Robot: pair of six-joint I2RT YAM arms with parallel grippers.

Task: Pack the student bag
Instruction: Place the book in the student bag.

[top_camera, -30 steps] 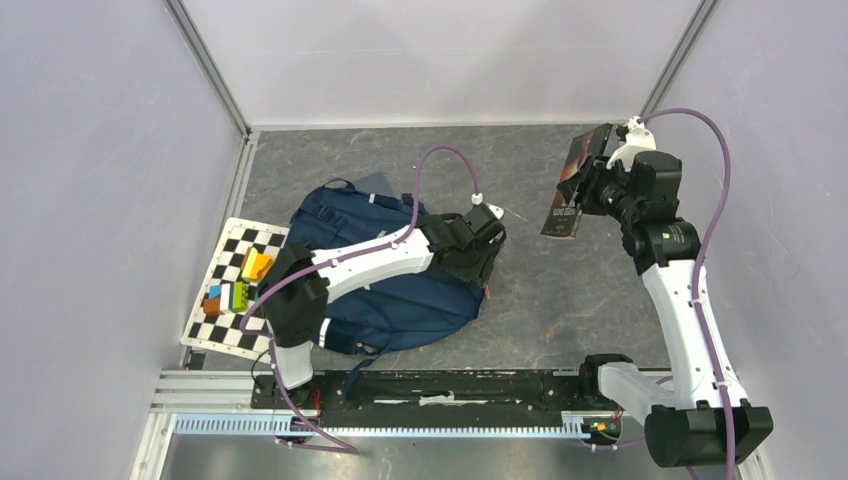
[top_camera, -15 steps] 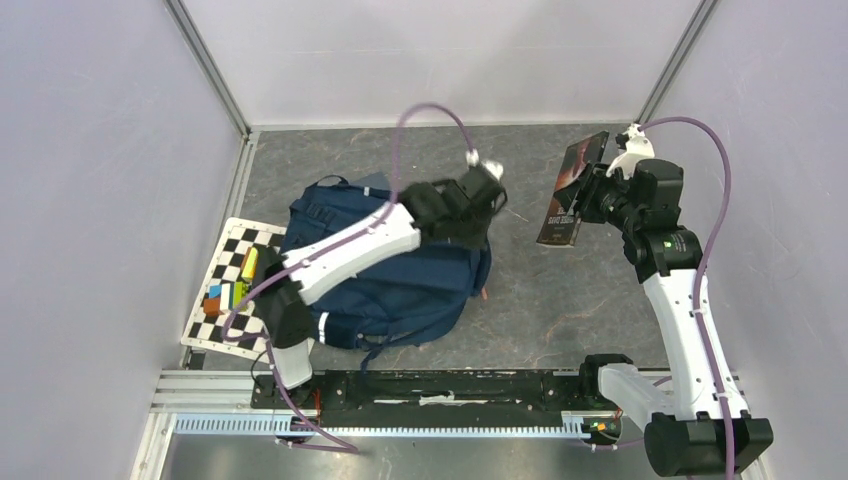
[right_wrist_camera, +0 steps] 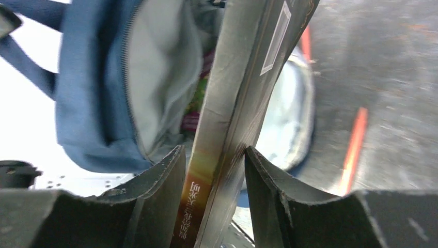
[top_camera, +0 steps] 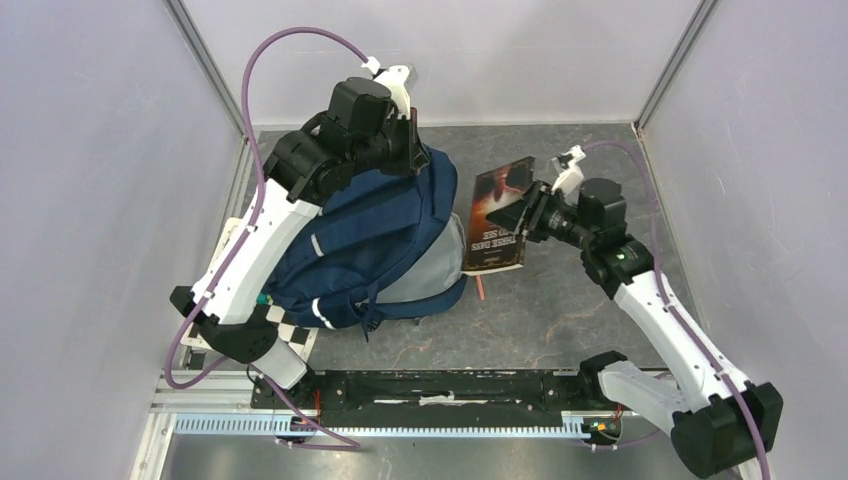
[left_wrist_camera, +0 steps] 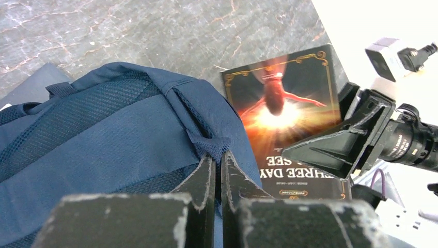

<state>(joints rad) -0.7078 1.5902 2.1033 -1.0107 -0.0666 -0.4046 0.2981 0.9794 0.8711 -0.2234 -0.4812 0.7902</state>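
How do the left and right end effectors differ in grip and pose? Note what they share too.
The left end effector is pinched almost closed on thin fabric at the top of the student bag. The right end effector stands wider, clamped across a book. The left holds the bag's top at the far side. The right sits beside the bag's open, grey-lined mouth. Both are gripping something.

Pale lilac walls (top_camera: 100, 150), grey marbled tabletop (top_camera: 560, 320), aluminium corner posts (top_camera: 206, 65), metal rail (top_camera: 400, 425) in front
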